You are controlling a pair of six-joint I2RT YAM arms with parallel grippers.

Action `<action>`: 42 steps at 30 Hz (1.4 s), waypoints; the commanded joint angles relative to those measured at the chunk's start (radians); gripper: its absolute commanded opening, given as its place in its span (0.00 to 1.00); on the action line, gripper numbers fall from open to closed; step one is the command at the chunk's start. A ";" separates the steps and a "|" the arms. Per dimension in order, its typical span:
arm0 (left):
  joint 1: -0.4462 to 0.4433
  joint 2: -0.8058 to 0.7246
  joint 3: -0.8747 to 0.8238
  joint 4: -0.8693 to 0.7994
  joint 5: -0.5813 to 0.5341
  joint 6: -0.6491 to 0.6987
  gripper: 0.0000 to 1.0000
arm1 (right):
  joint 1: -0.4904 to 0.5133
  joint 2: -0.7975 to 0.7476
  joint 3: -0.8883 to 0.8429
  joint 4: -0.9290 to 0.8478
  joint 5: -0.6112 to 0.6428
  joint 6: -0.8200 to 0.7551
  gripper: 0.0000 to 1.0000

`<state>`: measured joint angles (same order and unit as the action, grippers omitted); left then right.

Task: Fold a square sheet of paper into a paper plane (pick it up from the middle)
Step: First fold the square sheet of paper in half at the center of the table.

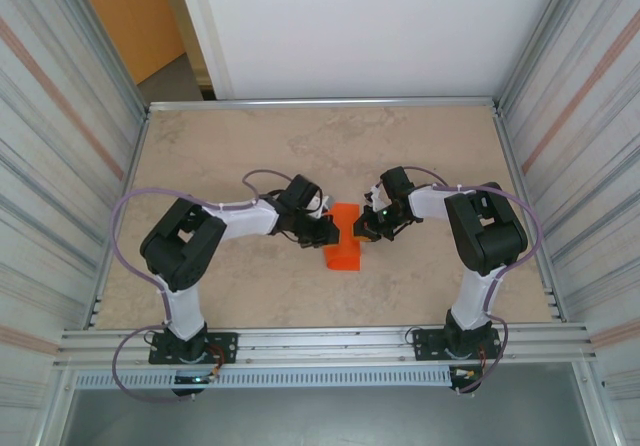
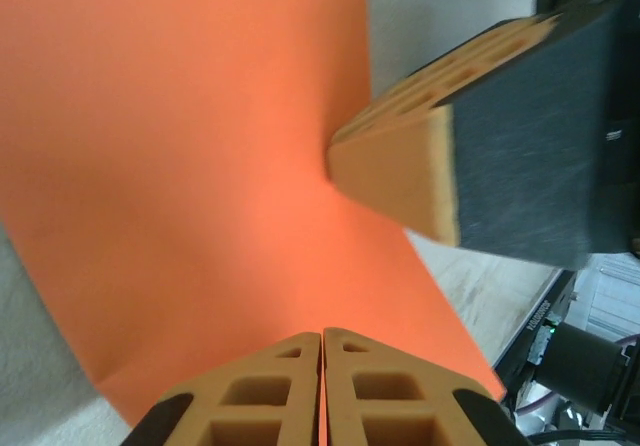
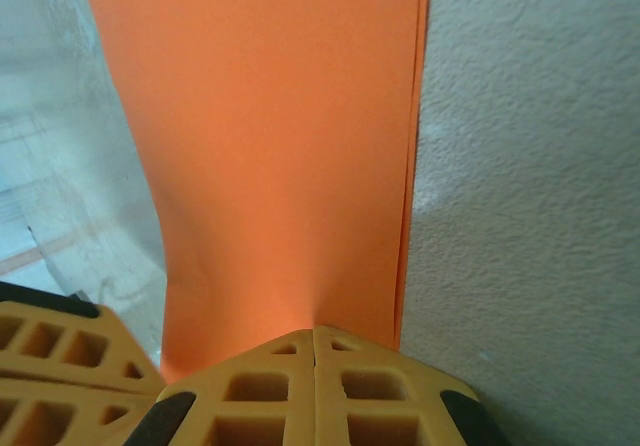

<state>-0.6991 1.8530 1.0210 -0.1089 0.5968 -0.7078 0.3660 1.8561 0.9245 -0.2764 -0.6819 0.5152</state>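
The bright orange sheet of paper sits at the middle of the table, folded into a narrow strip and lying between both grippers. My left gripper holds its left side, and my right gripper holds its right side. In the left wrist view the paper spreads out ahead of my left gripper, whose fingers are pressed together on its edge, while the right gripper's fingers show opposite. From the right wrist, the doubled paper runs away from my right gripper, shut on its near edge.
The beige tabletop is walled by corrugated metal panels on both sides and a white panel at the back. A metal rail crosses the near edge by the arm bases.
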 commanded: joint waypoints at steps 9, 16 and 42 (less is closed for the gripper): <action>-0.005 0.014 -0.091 0.059 0.023 -0.044 0.12 | -0.015 0.097 -0.075 -0.159 0.285 0.031 0.06; -0.007 0.006 -0.135 0.055 -0.006 -0.048 0.12 | -0.017 0.106 -0.075 -0.162 0.304 0.038 0.06; -0.071 -0.114 -0.101 0.020 -0.071 -0.027 0.10 | -0.017 0.104 -0.067 -0.167 0.308 0.047 0.05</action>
<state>-0.7563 1.6974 0.8986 -0.0818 0.5045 -0.7380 0.3664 1.8580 0.9257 -0.2779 -0.6796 0.5232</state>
